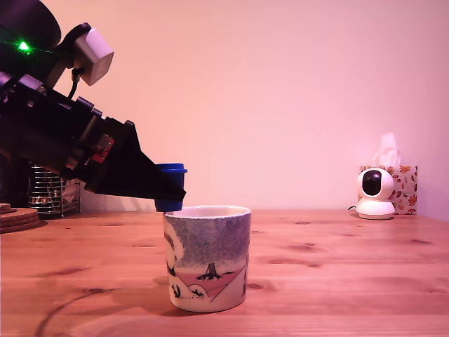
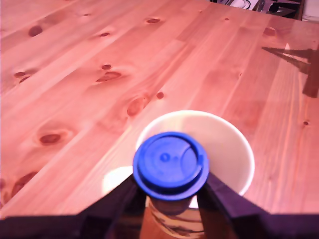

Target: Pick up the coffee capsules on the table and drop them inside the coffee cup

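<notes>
The blue capsule (image 2: 171,163) is being pinched between the narrowed fingers of the gripper (image 1: 173,192). It is being held just above the coffee cup (image 1: 208,261), over the rim on the exterior view's left, likely so that release drops it inside. The capsule is small and tapered, with its flanged end being kept upward.

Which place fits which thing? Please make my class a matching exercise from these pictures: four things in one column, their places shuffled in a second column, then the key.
Things
1. blue plastic coffee capsule
2. wide ceramic cup with the pink hill and black tree
3. white round camera
4. wire basket

Places
A. at the exterior view's left, at the back of the table
B. standing on the wooden table, in the foreground
C. clamped in the black pincer above the cup's rim
D. at the exterior view's right, beside the flowered tissue box

Pairs: 1-C; 2-B; 3-D; 4-A
</notes>
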### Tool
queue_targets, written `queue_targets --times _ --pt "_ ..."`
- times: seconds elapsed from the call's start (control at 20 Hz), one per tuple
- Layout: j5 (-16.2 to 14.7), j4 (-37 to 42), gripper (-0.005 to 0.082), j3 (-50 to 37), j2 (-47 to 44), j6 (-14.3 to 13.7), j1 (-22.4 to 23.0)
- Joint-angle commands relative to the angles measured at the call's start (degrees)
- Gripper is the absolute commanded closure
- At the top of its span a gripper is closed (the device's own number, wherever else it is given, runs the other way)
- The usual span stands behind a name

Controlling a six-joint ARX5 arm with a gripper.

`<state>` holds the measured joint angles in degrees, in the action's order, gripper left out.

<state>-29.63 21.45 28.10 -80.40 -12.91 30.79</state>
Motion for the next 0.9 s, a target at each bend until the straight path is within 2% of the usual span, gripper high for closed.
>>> queue_targets --times 0.0,0.7,0.75,0.85 --pt "0.1 0.4 0.0660 0.1 -0.6 -0.6 0.2" --pt "0.5 0.9 0.0656 0.1 -0.6 -0.6 0.3" --pt "0.6 0.9 0.0621 0.1 -0.6 -0.6 0.3" --pt "1.6 2.3 0.0473 0.1 -0.6 -0.6 0.4"
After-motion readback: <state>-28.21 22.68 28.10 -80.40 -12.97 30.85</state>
